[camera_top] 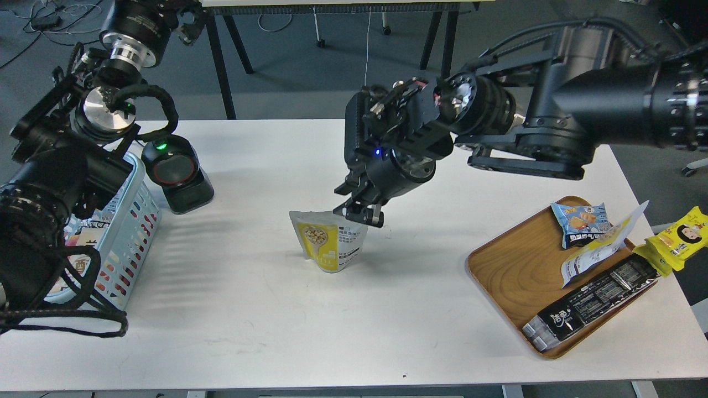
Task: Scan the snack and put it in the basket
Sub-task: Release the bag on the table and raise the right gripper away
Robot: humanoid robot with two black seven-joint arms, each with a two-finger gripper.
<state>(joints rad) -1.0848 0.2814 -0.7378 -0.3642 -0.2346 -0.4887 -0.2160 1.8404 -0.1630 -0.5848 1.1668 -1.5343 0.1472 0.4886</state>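
The snack (328,241), a small pouch with a yellow front and a round picture of beige pieces, stands slightly tilted on the white table (276,309) near its middle. My right gripper (359,214) hangs just above the pouch's top right corner, its fingers spread, and the pouch rests on its own. The light blue slotted basket (134,221) stands at the left edge, partly hidden by my left arm, with packs inside. My left arm is beside a black scanner (177,172) with a red ring and a green light; its fingers cannot be told apart.
A wooden tray (514,265) at the right holds a blue snack pack (581,221), a flat white-yellow pouch (600,249) and a long black pack (592,301). A bright yellow cartoon-face pack (683,235) lies off the tray's right edge.
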